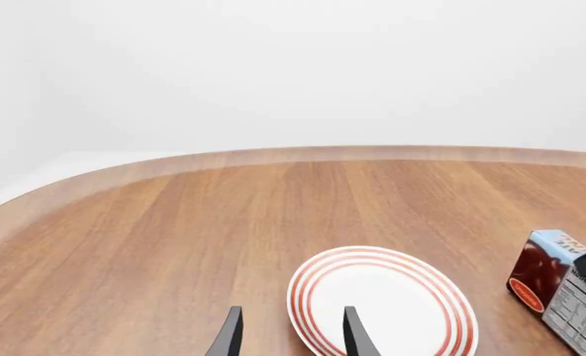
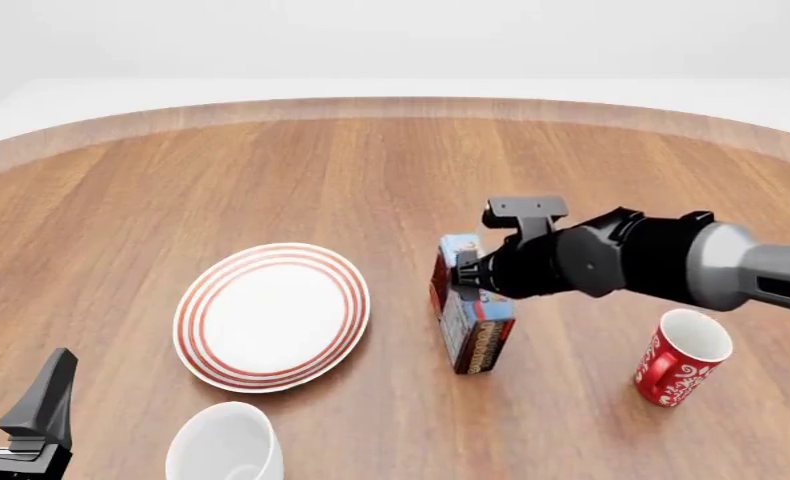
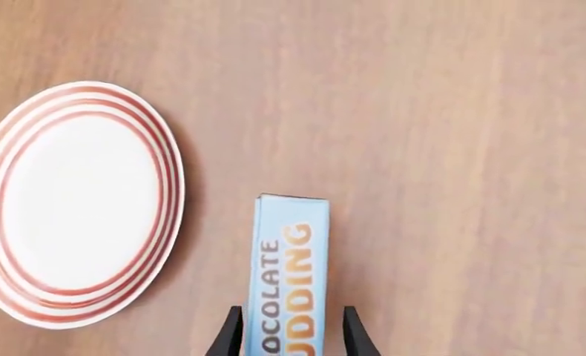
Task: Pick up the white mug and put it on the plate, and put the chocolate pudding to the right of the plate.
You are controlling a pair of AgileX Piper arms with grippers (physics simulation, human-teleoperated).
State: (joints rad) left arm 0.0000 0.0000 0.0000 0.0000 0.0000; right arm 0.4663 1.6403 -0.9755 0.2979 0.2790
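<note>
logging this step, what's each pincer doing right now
Left pincer: open, holding nothing, off to the left of the plate.
Right pincer: fingers on either side of the chocolate pudding; cannot be told whether it grips.

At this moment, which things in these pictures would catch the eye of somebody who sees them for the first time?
First, the large dark right gripper reaching in from the right, its fingers on either side of the light-blue chocolate pudding box standing near the middle of the wooden table. Next, the round white plate with red rings to the box's left, with nothing on it. The plain white mug stands in front of it, a red patterned mug far right.
</note>
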